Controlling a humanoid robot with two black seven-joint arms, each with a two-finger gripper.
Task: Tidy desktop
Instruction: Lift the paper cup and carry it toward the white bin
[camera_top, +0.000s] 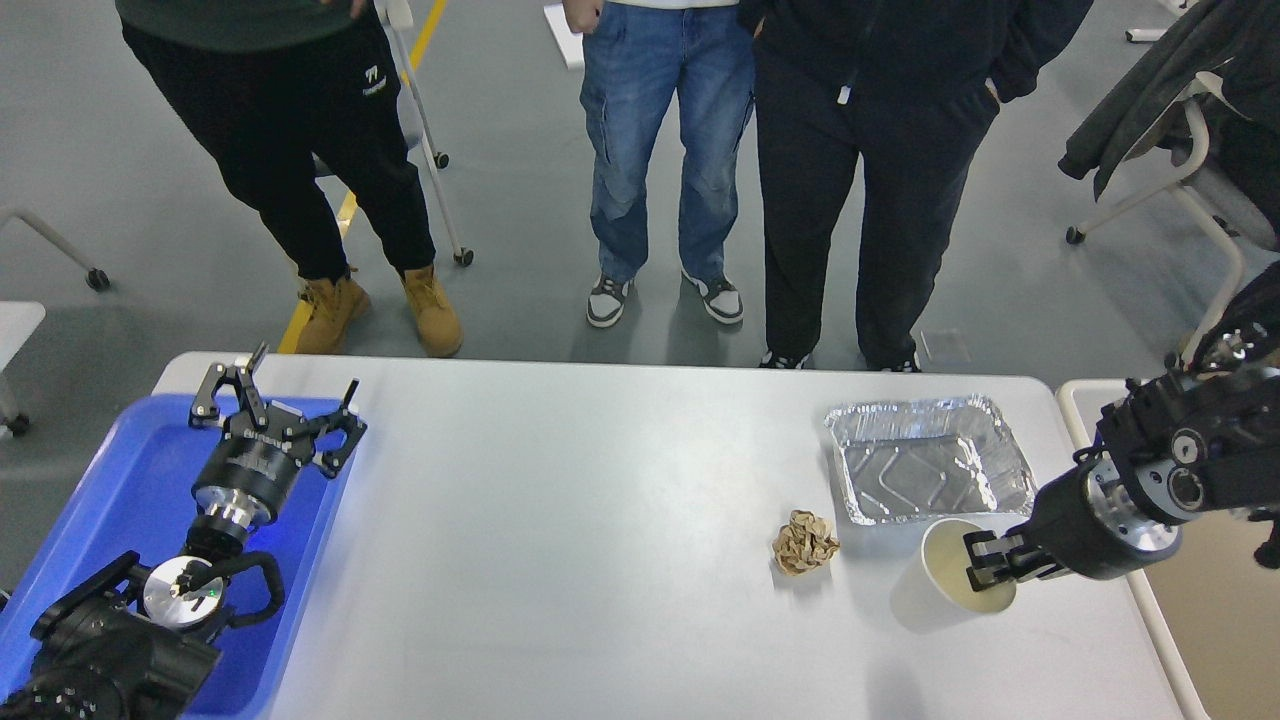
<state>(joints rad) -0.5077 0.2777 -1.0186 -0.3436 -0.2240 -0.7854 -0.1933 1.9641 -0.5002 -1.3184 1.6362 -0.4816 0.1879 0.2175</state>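
White desktop (600, 520), blue tray (120, 480), silver foil pan (930, 415), brown crumpled paper (805, 543), cream cup (935, 590).

One foil pan (930, 460), one paper cup (950, 578), one crumpled paper ball (804, 543), one blue tray (120, 480), three onlookers (665, 150).

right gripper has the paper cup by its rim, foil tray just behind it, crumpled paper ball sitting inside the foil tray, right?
Not quite: the head view shows the crumpled paper ball on the desktop, left of the foil tray. The right gripper does grip the paper cup.

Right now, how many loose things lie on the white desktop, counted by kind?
Foil tray: 1
Paper cup, gripped at the rim by the right pincer in the air: 0
Crumpled paper ball: 1
Total: 2
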